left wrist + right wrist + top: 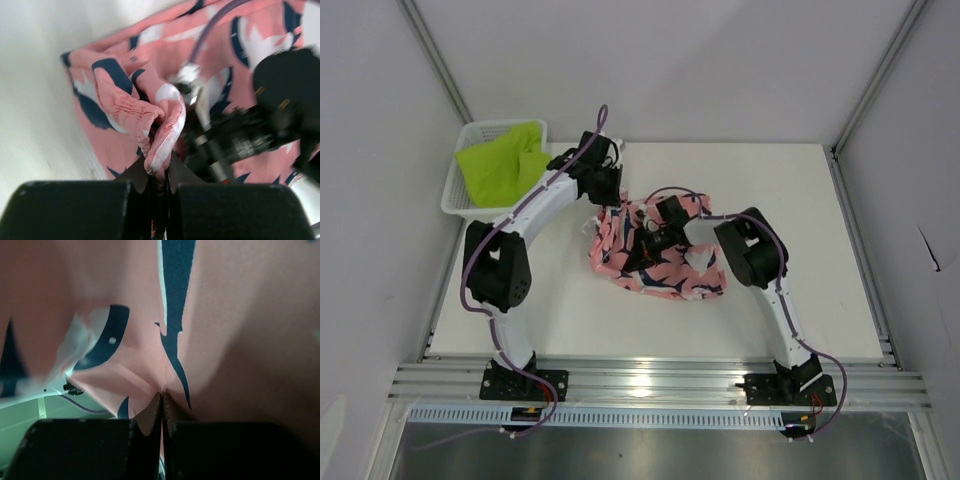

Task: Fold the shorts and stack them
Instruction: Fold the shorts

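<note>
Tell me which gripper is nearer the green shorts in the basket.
Left. The left gripper pinches the pink shorts at their far-left edge, just right of the basket holding the green shorts. The right gripper has its closed fingers on the front-left part of the pink shorts, farther from the basket.

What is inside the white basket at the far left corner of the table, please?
The lime-green shorts lie crumpled in the white basket, filling most of it. Anything beneath them is covered and cannot be seen.
</note>
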`<state>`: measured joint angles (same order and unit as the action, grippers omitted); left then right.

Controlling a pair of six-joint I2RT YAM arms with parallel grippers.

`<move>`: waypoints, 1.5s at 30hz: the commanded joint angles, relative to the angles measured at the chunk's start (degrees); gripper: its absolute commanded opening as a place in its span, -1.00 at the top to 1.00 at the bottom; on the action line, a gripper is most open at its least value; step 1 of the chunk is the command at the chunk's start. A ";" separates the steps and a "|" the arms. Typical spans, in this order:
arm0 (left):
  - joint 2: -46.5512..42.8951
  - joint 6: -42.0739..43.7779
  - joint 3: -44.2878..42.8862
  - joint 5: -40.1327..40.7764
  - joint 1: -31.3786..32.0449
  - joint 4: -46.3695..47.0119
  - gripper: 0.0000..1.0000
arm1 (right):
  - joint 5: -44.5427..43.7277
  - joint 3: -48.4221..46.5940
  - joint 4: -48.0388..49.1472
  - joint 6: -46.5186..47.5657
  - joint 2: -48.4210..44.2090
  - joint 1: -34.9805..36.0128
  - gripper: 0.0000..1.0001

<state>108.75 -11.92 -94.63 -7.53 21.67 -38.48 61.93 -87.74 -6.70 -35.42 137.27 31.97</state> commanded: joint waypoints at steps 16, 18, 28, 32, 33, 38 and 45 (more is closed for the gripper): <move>-17.15 -1.17 -1.53 16.39 8.56 -10.74 0.84 | -9.10 2.68 22.27 -43.70 3.27 13.39 0.94; -18.22 -0.82 -0.29 17.46 8.56 -10.57 0.82 | -9.72 0.66 18.76 -41.50 1.95 12.86 0.72; -16.73 -0.73 0.59 26.16 10.32 -11.62 0.83 | -16.05 -8.23 -3.49 -23.21 -7.01 8.47 0.24; -16.38 -1.00 0.76 27.04 10.50 -11.10 0.83 | -15.88 -5.78 -5.24 -21.89 -10.26 6.27 0.23; -16.29 -1.08 0.76 27.39 10.50 -10.83 0.83 | -16.31 -5.25 -5.69 -20.84 -12.01 5.92 0.23; -15.24 -1.70 0.15 27.83 11.63 -10.83 0.83 | -20.44 0.53 -9.56 -15.92 -18.61 3.20 0.64; -12.95 -4.33 -0.64 31.08 14.45 -12.23 0.85 | -27.73 7.66 -15.35 -7.22 -25.56 -3.92 1.00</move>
<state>95.22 -14.15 -93.49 20.80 34.70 -50.50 39.20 -82.65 -17.21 -48.66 115.13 30.63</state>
